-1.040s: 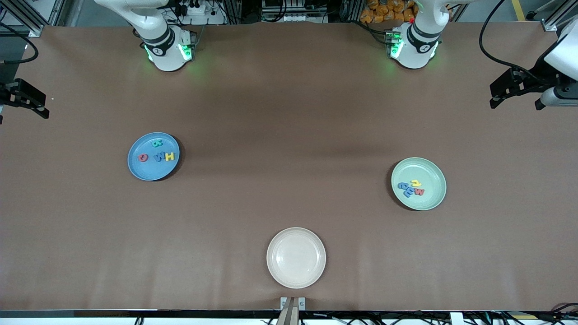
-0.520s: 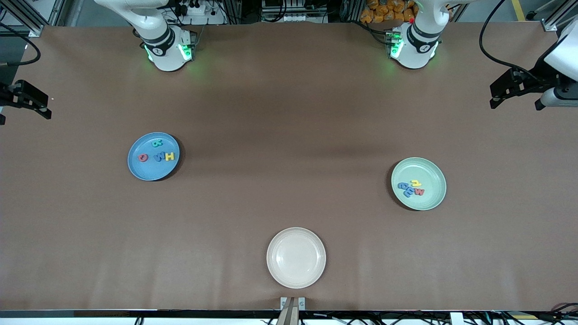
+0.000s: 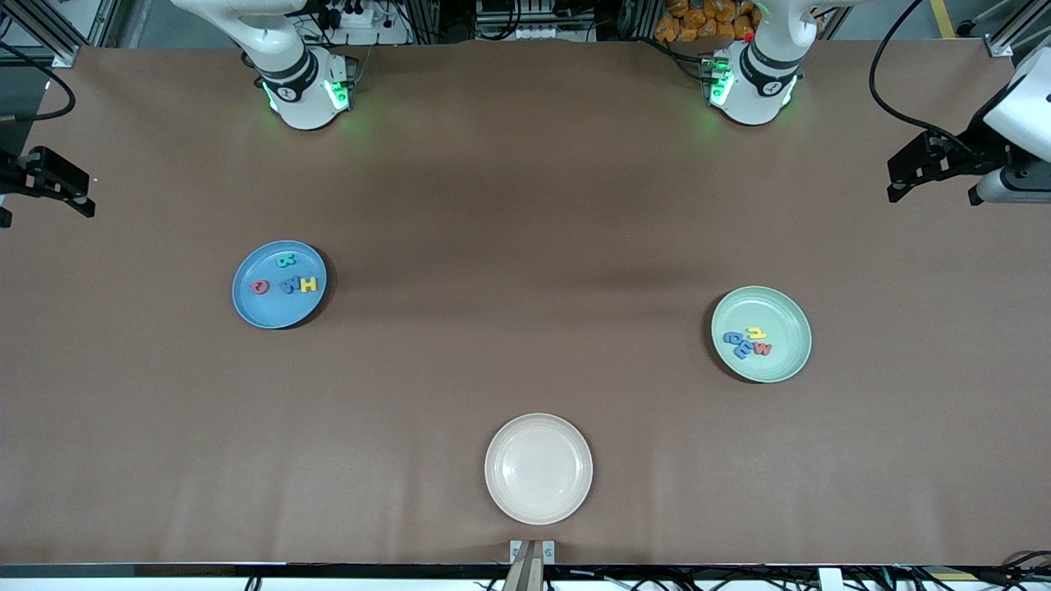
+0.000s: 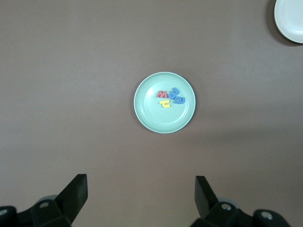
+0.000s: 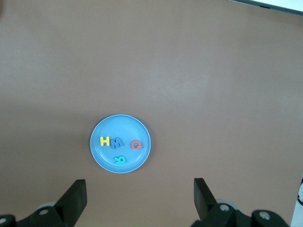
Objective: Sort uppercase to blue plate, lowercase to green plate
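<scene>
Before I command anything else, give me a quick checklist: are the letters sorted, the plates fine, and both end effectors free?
1. Capitals Q, M, H, R on blue plate: ok.
2. Lowercase letters on green plate: ok, four seen in the left wrist view.
3. Cream plate holds no letters: ok.
4. Left end effector, at its end of the table, open and holding nothing: ok.
5. Right end effector, at its end, open and holding nothing: ok.
</scene>
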Action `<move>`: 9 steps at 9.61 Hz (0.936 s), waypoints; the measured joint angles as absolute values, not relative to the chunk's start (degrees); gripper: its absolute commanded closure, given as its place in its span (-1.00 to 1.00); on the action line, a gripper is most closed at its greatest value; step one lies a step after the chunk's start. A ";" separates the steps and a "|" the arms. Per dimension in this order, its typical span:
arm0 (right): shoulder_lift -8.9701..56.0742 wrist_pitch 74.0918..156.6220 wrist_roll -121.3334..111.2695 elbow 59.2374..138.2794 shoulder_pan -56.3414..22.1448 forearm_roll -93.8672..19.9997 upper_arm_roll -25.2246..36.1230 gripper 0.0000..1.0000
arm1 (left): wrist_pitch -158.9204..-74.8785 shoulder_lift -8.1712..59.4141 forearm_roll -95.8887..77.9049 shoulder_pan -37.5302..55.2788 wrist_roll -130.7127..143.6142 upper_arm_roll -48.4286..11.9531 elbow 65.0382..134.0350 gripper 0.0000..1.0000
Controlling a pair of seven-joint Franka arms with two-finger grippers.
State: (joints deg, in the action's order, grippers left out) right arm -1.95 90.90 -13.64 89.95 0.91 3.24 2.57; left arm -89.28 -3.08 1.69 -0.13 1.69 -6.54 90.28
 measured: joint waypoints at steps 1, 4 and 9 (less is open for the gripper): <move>-1.95 90.90 -13.64 89.95 0.91 3.24 2.57 -1.00 | -89.28 -3.04 1.69 -0.13 1.69 -6.54 90.22 -1.00; -1.95 90.90 -13.65 89.95 0.91 3.24 2.57 -1.00 | -89.28 -3.03 1.69 -0.18 1.69 -6.21 90.06 -1.00; -2.00 95.52 -13.63 89.64 0.92 2.35 2.52 -1.00 | -88.91 -3.03 1.69 -0.23 1.69 -5.04 89.89 -1.00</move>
